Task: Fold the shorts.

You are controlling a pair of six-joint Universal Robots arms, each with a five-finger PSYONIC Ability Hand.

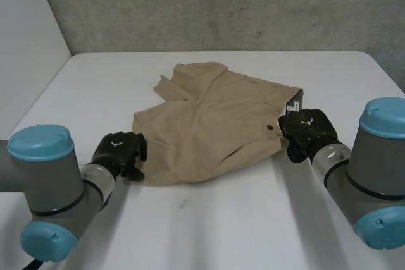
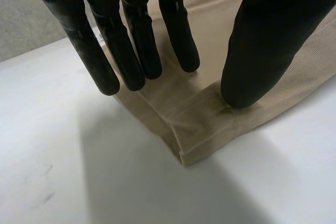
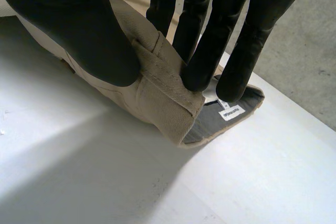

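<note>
The danger on the left is a grip that never closes. The left hand (image 1: 119, 152) is open, with its fingers (image 2: 131, 51) straight and spread above the leg's hem corner (image 2: 205, 129) and only its thumb (image 2: 262, 51) pressing the hem down on the desk (image 1: 253, 219). If the hand lifts like this, I judge the corner would slide out and stay flat. If it closes carelessly, it may pick up one layer and leave the one below.

On the right the risk is an uneven hold. The right hand (image 1: 308, 129) appears clamped on the waistband (image 3: 163, 93), with its thumb (image 3: 79, 30) on the outer cloth and its straight fingers (image 3: 210, 51) reaching to the grey lining (image 3: 210, 124) near the label (image 3: 231, 113). The cloth puckers between them. Pulling on that end alone would likely drag and skew the whole garment.

The khaki shorts (image 1: 209, 131) lie crumpled in the middle of the desk, between the two hands. The near leg corner is under the left hand's fingertips. The open waistband end is in the right hand's grasp. The far leg is rumpled and well away from both.
</note>
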